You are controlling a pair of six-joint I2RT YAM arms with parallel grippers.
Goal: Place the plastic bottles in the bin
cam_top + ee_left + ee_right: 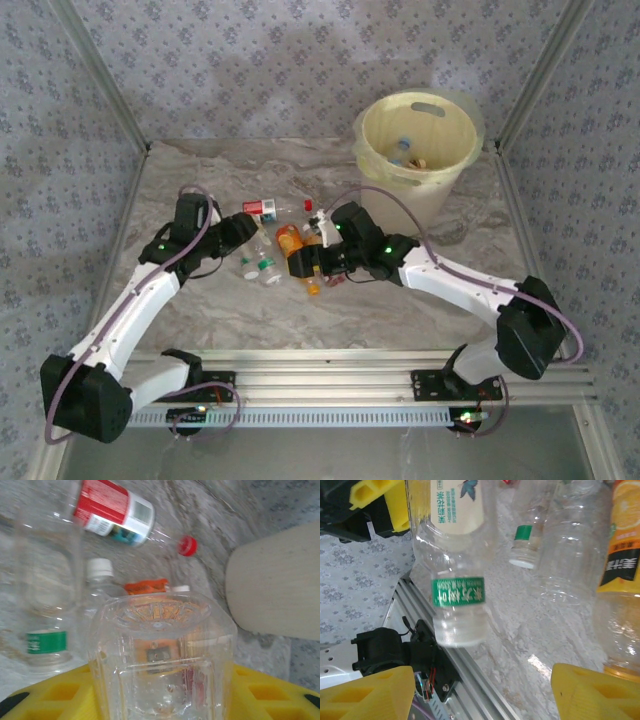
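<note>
My left gripper [160, 695] is shut on a clear plastic bottle [160, 645], whose ribbed base points away from the camera between the yellow pads. In the top view this gripper [248, 238] sits at the left of a cluster of plastic bottles [262, 266] in mid-table. My right gripper [298, 262] is at the cluster's right, next to an orange-label bottle [288, 240]. Its fingers [370, 695] stand open with only bare table between them [482, 695]. The left gripper's clear bottle with a green neck band [456, 580] hangs just beyond them. The cream bin [430, 195] stands at the back right.
A red-label bottle [112, 510] with a red cap lies behind the held one, and a green-banded clear bottle [47, 605] lies to the left. The bin's wall [275, 585] rises at the right. The orange-label bottle [622, 555] lies by my right finger. An aluminium rail [330, 385] edges the table front.
</note>
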